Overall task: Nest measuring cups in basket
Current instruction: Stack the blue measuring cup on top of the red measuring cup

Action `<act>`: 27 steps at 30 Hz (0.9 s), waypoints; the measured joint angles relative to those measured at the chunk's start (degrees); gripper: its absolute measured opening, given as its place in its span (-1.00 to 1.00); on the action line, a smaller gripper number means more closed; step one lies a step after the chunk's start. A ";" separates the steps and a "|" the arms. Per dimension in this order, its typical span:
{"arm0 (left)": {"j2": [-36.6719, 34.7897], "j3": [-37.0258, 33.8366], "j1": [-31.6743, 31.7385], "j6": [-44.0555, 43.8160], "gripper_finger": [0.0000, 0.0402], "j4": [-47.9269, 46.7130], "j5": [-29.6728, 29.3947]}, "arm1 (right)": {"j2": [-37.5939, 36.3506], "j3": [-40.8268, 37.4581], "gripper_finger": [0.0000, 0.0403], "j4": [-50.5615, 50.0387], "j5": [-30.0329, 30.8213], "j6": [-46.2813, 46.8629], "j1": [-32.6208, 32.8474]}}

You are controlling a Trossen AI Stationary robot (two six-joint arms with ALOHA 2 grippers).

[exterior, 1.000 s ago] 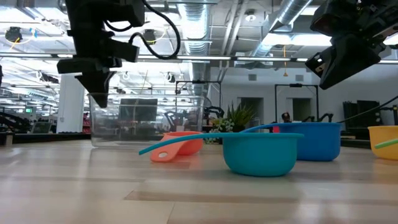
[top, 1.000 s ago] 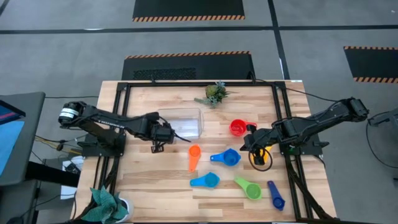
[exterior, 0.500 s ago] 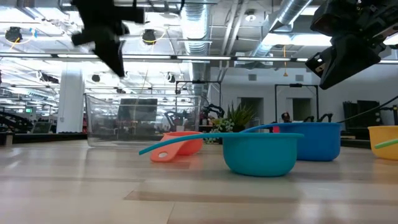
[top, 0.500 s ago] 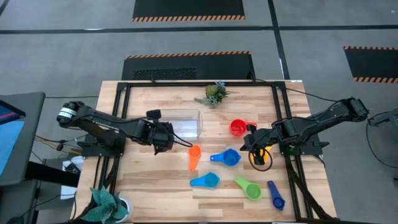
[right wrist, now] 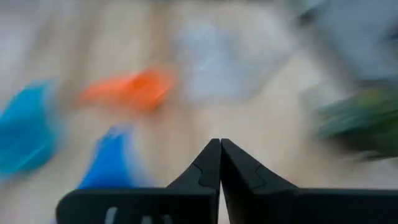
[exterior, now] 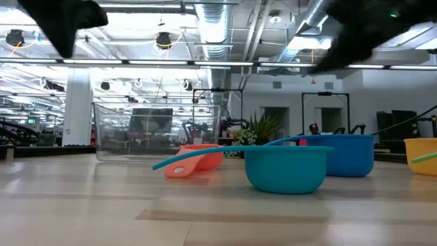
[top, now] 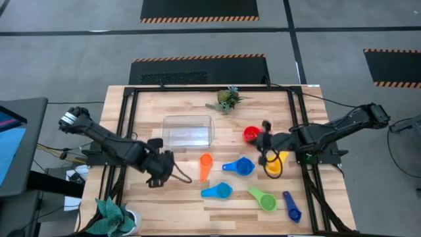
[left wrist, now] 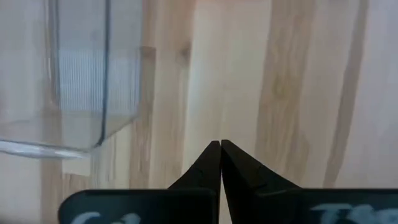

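Currently both grippers are seen with jaws pressed together, nothing held

Left gripper (top: 160, 172) is placed over bare table (top: 177, 197), near the front-left, apart from the clear basket (top: 188, 131). Right gripper (top: 264, 139) is held beside the red cup (top: 250, 135), above the yellow cup (top: 273, 164). Orange (top: 205, 163), two blue (top: 239, 166), green (top: 264, 199) and dark blue (top: 291, 206) measuring cups are scattered on the table, none in the basket

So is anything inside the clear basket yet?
No. The basket shows only bare wood through its clear walls, and the low view shows no cup in it. The nearest cup, the orange one, lies outside on the table. Nothing covers the basket.
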 joint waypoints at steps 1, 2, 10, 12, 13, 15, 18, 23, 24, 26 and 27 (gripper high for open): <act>-0.05 -0.27 -0.75 -0.12 -1.00 0.51 -0.44 | 0.00 0.00 -0.85 3.07 4.93 -1.54 -0.11; -0.09 -0.98 -1.28 -0.35 -1.00 1.71 -0.75 | 0.00 0.00 -0.85 6.13 9.05 -3.33 -0.19; -0.02 -14.59 -0.25 5.39 -1.00 25.13 16.13 | -0.04 0.02 -0.85 12.63 13.59 -12.66 -1.75; -0.02 -17.77 0.85 8.07 -1.00 32.93 16.44 | -0.04 0.02 -0.85 8.27 11.89 -9.91 -1.52; -0.02 -19.06 1.51 9.04 -1.00 36.11 16.32 | -0.04 0.02 -0.85 5.65 9.69 -7.35 -1.60; -0.02 -20.90 2.70 10.54 -1.00 41.33 15.52 | -0.02 0.02 -0.85 -0.38 3.29 -0.81 -2.12; -0.02 -22.20 4.37 10.84 -1.00 46.52 13.52 | 0.00 0.02 -0.85 -7.60 -6.65 8.01 -2.43; -0.02 -22.49 6.35 11.32 -1.00 47.20 9.37 | 1.83 0.00 -0.85 -7.70 -11.50 10.80 -0.48; -0.02 -22.49 6.65 11.82 -1.00 47.20 8.31 | 2.64 0.15 -0.85 -6.03 -11.51 10.89 -0.18; -0.02 -22.49 6.96 12.62 -1.00 47.34 6.19 | 5.36 1.23 -0.85 -6.19 -11.47 11.79 -0.08; -0.02 -22.49 7.06 12.76 -1.00 47.49 5.15 | 7.01 2.33 -0.85 -7.40 -11.24 12.62 -0.10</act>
